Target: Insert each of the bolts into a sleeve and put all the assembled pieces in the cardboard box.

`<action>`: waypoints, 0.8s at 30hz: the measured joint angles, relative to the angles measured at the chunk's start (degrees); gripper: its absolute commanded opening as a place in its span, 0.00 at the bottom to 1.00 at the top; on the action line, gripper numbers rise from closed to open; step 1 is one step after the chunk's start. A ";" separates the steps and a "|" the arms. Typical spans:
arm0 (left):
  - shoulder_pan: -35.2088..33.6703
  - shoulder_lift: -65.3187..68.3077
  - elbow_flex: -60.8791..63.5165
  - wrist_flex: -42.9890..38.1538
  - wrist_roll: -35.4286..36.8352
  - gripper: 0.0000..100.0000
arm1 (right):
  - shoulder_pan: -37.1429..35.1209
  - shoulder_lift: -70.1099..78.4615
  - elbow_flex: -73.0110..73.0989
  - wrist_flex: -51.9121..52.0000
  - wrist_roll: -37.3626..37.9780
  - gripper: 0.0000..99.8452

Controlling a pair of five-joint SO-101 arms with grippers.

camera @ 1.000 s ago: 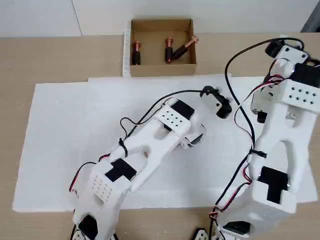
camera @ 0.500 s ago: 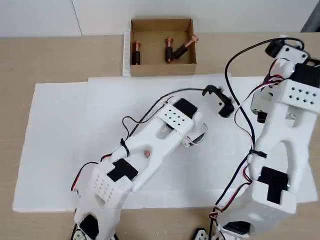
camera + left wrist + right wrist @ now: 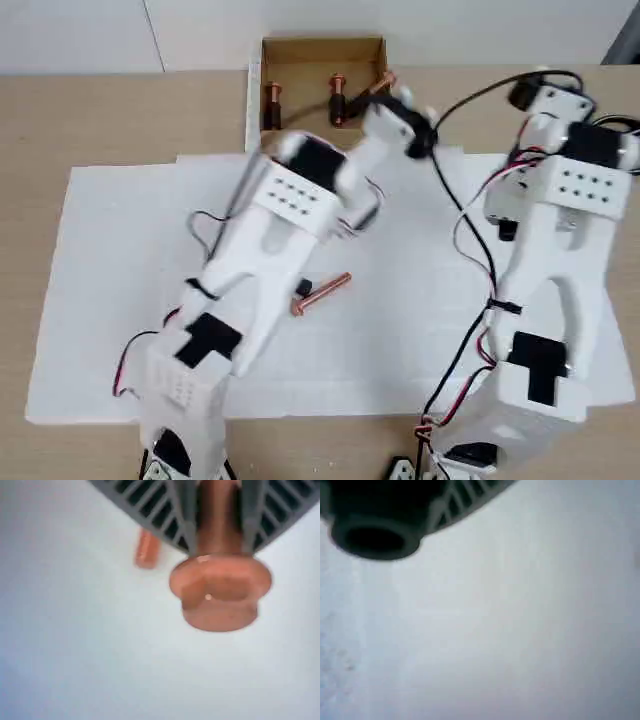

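L gripper [image 3: 220, 540] is clamping a copper-coloured metal bolt with a flanged head [image 3: 220, 595]; R gripper [image 3: 415, 500] is carrying a black tubular sleeve [image 3: 375, 539].
Ribbed grey jaws are pinching the smooth shank w/ the head sticking out, prob. keeping the other end free for mating. The sleeve's round open mouth is poking clear of the R jaws, likely for the same reason. Both are hanging over the soft white foam sheet [image 3: 120, 260], which is cushioning a second loose copper bolt [image 3: 322, 292]. Three assembled pcs [image 3: 272, 105] are lying in the open brown cardboard box [image 3: 305, 80].
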 measured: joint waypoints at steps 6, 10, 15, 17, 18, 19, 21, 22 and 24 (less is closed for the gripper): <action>-4.57 -5.27 -8.00 5.36 0.18 0.01 | -7.12 -5.27 0.09 0.00 0.00 0.00; -7.74 -9.85 -7.21 5.54 0.53 0.01 | -9.23 -15.03 0.18 0.00 0.00 0.00; -8.62 -19.34 -0.53 5.54 0.26 0.01 | -13.01 -30.42 2.73 0.18 0.00 0.00; -8.53 -23.38 2.55 5.54 0.26 0.01 | -15.38 -35.87 5.36 0.18 0.00 0.00; -8.53 -25.23 4.13 5.54 0.26 0.01 | -16.53 -38.33 7.21 0.18 0.00 0.00; -8.53 -26.90 5.54 5.54 0.26 0.01 | -17.14 -40.53 9.23 0.18 0.00 0.00; -9.41 -29.71 8.44 5.54 0.26 0.01 | -17.49 -44.40 13.89 -0.97 0.00 0.00; -9.93 -30.95 9.76 5.54 0.26 0.01 | -17.23 -46.07 16.00 -1.85 0.00 0.00; -11.16 -33.14 12.40 5.54 0.35 0.01 | -17.14 -49.49 20.31 -4.04 0.00 0.00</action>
